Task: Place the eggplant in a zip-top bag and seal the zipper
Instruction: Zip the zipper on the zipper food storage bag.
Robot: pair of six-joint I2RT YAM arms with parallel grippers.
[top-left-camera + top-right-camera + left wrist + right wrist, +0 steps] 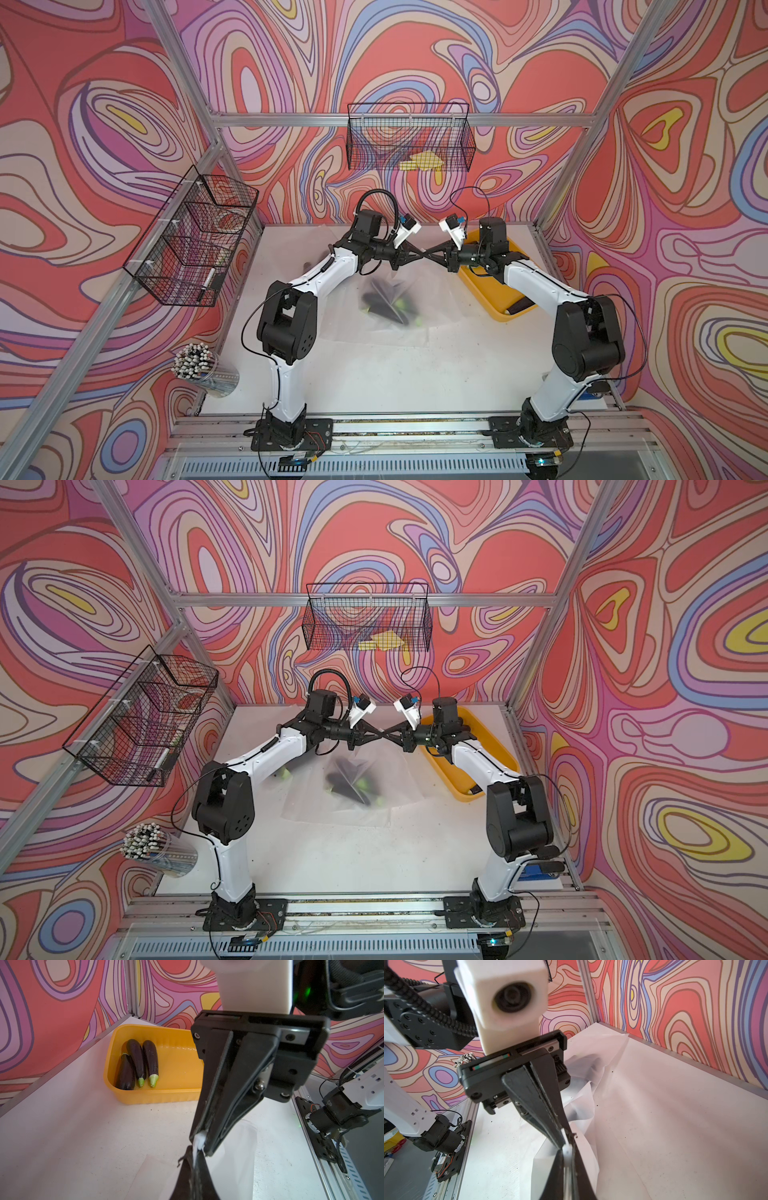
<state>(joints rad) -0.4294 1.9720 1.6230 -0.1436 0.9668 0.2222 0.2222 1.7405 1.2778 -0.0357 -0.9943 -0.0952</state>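
Note:
A clear zip-top bag [399,328] hangs from its top edge over the middle of the table, and several dark purple eggplants [380,305] with green stems lie inside it. Both grippers meet tip to tip above it. My left gripper [422,253] is shut on the bag's white zipper strip [199,1140], and my right gripper [428,257] is shut on the same strip right beside it. In the left wrist view the right gripper [204,1145] comes in from above. In the right wrist view the strip [568,1150] is pinched between dark fingers [548,1126].
A yellow tray [176,1095] at the back right holds three more eggplants [136,1061]. Another bag of eggplants lies at the back left of the table. Wire baskets [409,137] [191,241] hang on the walls. A cup of pens [199,368] stands at the front left.

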